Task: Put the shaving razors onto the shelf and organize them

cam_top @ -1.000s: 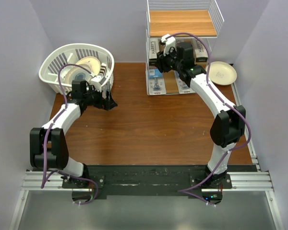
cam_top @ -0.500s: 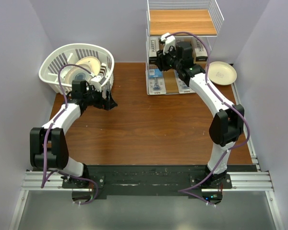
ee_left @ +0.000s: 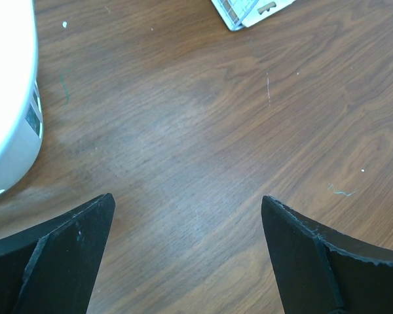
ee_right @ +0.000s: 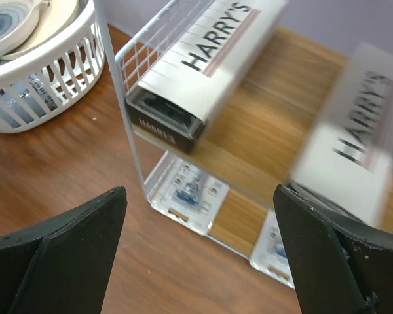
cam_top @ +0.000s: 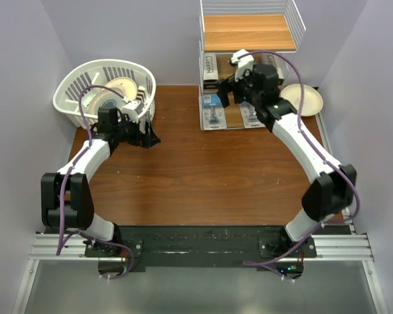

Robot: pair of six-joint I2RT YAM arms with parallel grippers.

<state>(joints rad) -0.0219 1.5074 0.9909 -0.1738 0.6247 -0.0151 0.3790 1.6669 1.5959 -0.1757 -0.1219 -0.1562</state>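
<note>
While we are hovering at the shelf [cam_top: 249,31], right fingers [ee_right: 65,255]: we are holding them wide apart, gripping nothing.
Left fingers [ee_left: 59,261]: we are holding them wide too, over bare bench [ee_left: 203,118], near the white slatted basket [ee_left: 13,98].
HARRY'S boxes [ee_right: 203,59]: two are lying on the middle tier, the right one [ee_right: 354,150] blurred.
Blister packs [ee_right: 187,190]: two are lying flat on the bottom tier, under the boxes.
Cream plate [cam_top: 302,99]: sitting on the bench beside the shelf.
</note>
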